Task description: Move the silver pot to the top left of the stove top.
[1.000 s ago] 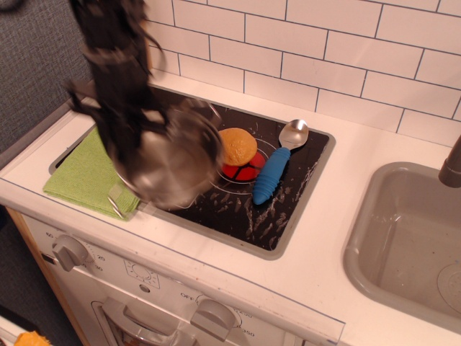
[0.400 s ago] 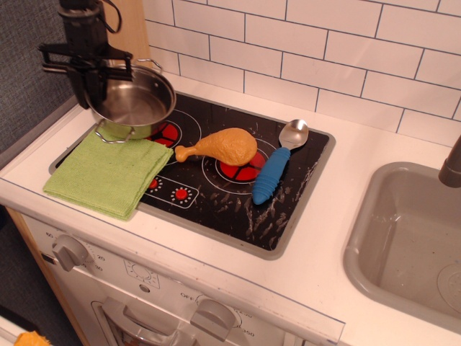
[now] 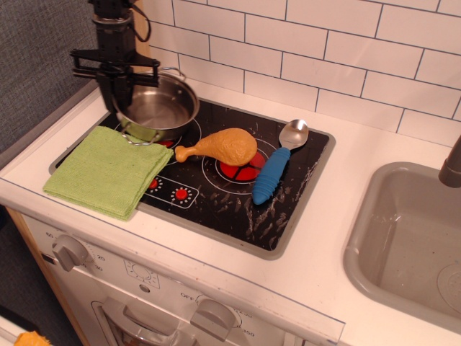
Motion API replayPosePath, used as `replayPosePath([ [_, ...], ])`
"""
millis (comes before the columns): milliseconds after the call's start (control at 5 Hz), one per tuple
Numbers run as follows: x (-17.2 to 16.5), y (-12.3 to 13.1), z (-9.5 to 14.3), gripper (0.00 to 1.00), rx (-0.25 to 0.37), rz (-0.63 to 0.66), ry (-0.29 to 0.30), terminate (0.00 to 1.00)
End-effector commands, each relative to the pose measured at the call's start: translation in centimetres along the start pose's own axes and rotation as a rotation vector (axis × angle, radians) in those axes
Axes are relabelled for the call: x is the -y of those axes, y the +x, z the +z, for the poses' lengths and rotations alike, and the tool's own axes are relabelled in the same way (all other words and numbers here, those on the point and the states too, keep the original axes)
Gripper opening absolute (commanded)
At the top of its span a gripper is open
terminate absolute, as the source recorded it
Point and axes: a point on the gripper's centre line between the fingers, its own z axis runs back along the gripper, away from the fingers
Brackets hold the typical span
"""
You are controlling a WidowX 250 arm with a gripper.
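The silver pot point(image 3: 160, 108) is a shallow shiny steel pot with thin wire loop handles, at the back left of the black stove top point(image 3: 216, 194), over the left burner ring. I cannot tell whether it rests on the stove or hangs just above it. My black gripper point(image 3: 119, 92) comes down from above and is shut on the pot's left rim. The pot looks empty inside.
A green cloth point(image 3: 104, 171) lies on the stove's front left corner. An orange toy chicken leg point(image 3: 222, 146) lies on the middle burner. A silver spoon with a blue handle point(image 3: 277, 167) lies to its right. A grey sink point(image 3: 410, 238) is at the right. White tiles stand behind.
The gripper carried the pot from higher up over the stove to the back left, then shifted it a little right and down to the back-left burner. The chicken leg is uncovered again.
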Motion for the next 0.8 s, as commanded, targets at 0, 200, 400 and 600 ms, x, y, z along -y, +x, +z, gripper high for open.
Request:
replayPosePath([
  [0,-0.5,1.7,2.4,0.00,0.081,0.022,0.004,0.00],
  [200,-1.2,1.9,1.7,0.00,0.064,0.031,0.020,0.00],
  [400,-1.3,1.7,1.1,1.00,0.039,0.054,0.017,0.00],
  [600,-0.9,1.7,1.2,1.00,0.045,0.027,0.003,0.00],
])
